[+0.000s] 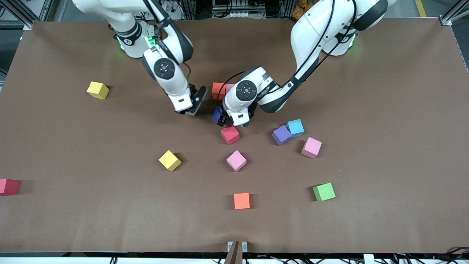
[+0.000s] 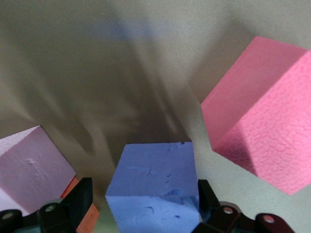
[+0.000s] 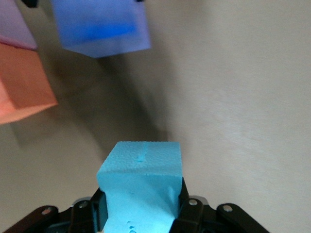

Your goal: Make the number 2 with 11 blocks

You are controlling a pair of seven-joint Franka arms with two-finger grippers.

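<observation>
My left gripper (image 1: 224, 119) straddles a dark blue block (image 1: 217, 115) (image 2: 153, 184) low over the table's middle. One finger touches the block and the other stands a little off it, so the jaws are open. Beside it, toward the right arm's end, my right gripper (image 1: 194, 105) (image 3: 141, 208) is shut on a light blue block (image 3: 141, 179). An orange block (image 1: 218, 90) and a pink block (image 1: 230, 87) touch each other just farther from the front camera. A red block (image 1: 230, 134) lies just nearer. No number 2 is in view.
Loose blocks lie around: yellow (image 1: 98, 90), yellow (image 1: 169, 160), pink (image 1: 236, 160), purple (image 1: 281, 135) touching light blue (image 1: 295, 128), pink (image 1: 311, 147), green (image 1: 324, 191), orange (image 1: 242, 201), and a red one (image 1: 8, 186) at the table's edge at the right arm's end.
</observation>
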